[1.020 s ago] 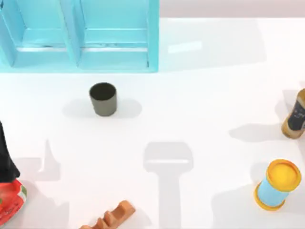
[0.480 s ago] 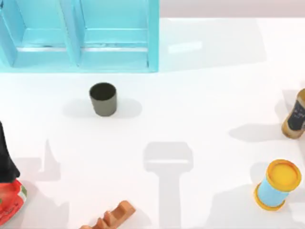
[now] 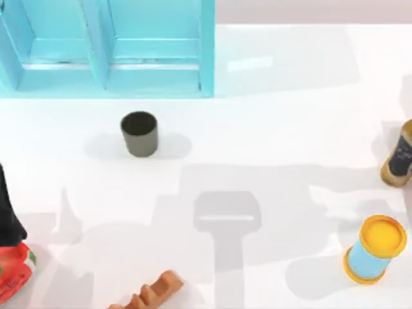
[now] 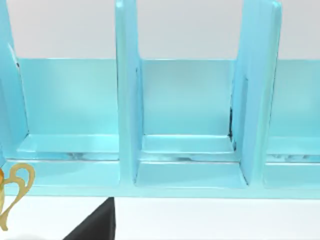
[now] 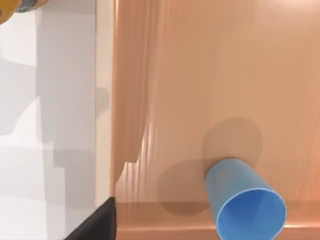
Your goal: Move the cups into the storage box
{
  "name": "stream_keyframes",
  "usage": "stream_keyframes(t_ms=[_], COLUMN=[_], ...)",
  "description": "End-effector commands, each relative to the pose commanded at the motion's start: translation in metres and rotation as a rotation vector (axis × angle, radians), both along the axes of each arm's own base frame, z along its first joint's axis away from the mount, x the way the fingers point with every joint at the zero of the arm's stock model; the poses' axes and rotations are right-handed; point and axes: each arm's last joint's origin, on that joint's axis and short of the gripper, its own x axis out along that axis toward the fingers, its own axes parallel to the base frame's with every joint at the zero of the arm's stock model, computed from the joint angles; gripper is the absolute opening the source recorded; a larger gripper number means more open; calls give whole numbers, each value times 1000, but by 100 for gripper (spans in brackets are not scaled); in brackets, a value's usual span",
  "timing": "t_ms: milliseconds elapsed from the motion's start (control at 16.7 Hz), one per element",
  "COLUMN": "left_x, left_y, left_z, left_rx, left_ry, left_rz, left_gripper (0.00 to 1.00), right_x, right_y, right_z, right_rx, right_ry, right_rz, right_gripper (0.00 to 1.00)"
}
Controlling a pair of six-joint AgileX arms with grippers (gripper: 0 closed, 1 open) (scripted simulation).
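Note:
The dark olive-grey cup (image 3: 139,133) stands upright on the white table, a little in front of the storage box (image 3: 154,77). The box is a large turquoise one with upright dividers, at the table's back left. In the left wrist view the storage box (image 4: 187,150) faces me close up, with a dark piece of my left gripper (image 4: 95,227) in front of it. In the right wrist view the blue cup (image 5: 245,202) rests on a peach-orange surface beside the white table's edge (image 5: 104,100), its open mouth towards the camera. A dark piece of my right gripper (image 5: 95,225) is in that view too.
A light-blue canister with a yellow lid (image 3: 376,248) and a brown bottle (image 3: 400,154) stand at the table's right edge. An orange-brown ridged piece (image 3: 151,293) lies at the front. A red and black object (image 3: 9,257) sits at the left edge. A gold curl (image 4: 15,195) shows near the box.
Broad grey shadows have spread across the middle and right of the table. The olive-grey cup, canister and bottle have not moved.

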Motion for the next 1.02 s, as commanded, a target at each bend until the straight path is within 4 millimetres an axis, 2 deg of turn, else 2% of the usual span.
stream_keyframes(t_ms=[120,240,480,600,720,780,900,1020], left_x=[0,0,0,0,0,0,0,0], left_y=[0,0,0,0,0,0,0,0], left_z=[0,0,0,0,0,0,0,0], left_rx=[0,0,0,0,0,0,0,0], left_ry=[0,0,0,0,0,0,0,0], left_rz=[0,0,0,0,0,0,0,0], left_gripper=[100,100,100,100,100,100,100,100], right_x=[40,67,98,109,110,103,81,54], right_y=[40,82,142,181,240,276,348,405], right_z=[-2,-6,-19,-29,-39,-45,-61,-78], right_rx=[-26,-40,-56,-52,-27,-7,39,86], right_ry=[-48,-101,-181,-230,-295,-327,-385,-434], right_rz=[16,15,-54,-86,-101,-98,-80,-66], right_gripper=[100,100,100,100,100,100,100,100])
